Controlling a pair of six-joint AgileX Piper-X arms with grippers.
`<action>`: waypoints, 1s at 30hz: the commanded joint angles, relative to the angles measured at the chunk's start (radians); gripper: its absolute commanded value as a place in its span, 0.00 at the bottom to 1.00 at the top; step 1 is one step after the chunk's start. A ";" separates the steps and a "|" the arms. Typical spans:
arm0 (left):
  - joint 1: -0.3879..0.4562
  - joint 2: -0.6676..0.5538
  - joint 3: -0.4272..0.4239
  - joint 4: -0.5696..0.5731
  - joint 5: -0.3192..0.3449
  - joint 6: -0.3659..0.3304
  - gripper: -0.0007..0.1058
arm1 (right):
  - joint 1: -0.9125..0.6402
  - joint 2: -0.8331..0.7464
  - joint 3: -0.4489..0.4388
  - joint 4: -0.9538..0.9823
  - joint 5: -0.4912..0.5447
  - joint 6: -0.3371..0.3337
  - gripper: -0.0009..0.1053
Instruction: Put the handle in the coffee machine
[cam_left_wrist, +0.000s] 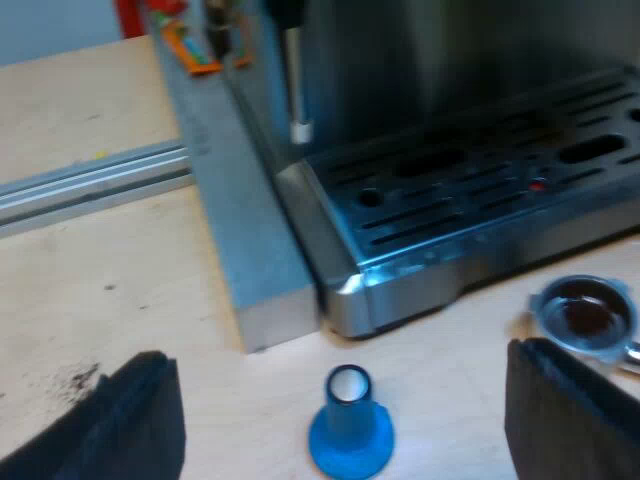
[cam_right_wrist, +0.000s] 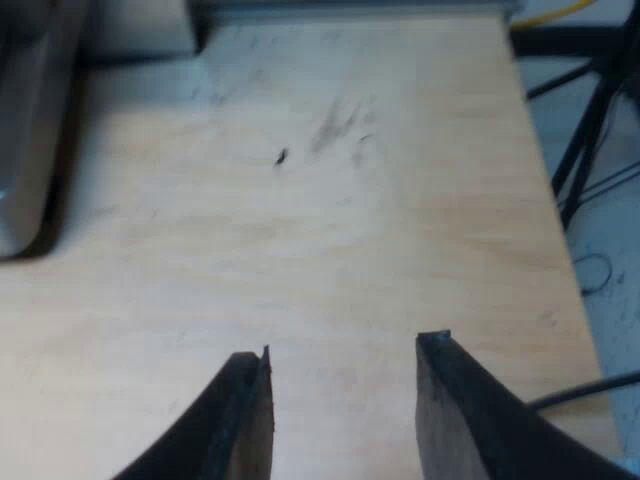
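Blue tamper (cam_left_wrist: 349, 425) stands near metal holder (cam_left_wrist: 586, 313), before espresso machine (cam_left_wrist: 450, 190)

Prob. a lab or workshop bench. Bare plywood top (cam_right_wrist: 330, 250) w/ alu rail (cam_left_wrist: 90, 185) across it, espresso machine (cam_left_wrist: 450, 180) on it. Black stand legs (cam_right_wrist: 592, 135) past the edge.

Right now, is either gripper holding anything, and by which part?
Nothing is held. The left gripper has its fingers spread, apart from the blue tamper and the metal holder. The right gripper is open over the table.
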 joint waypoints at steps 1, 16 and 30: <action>-0.047 0.030 -0.024 -0.001 0.005 -0.013 0.65 | 0.048 0.059 -0.068 0.081 -0.019 -0.003 0.36; -0.323 0.130 -0.050 -0.003 0.104 -0.002 0.65 | 0.275 0.428 -0.358 0.380 -0.160 -0.009 0.36; -0.519 0.225 -0.050 -0.005 0.206 0.069 0.65 | 0.568 0.749 -0.482 0.381 -0.150 0.076 0.36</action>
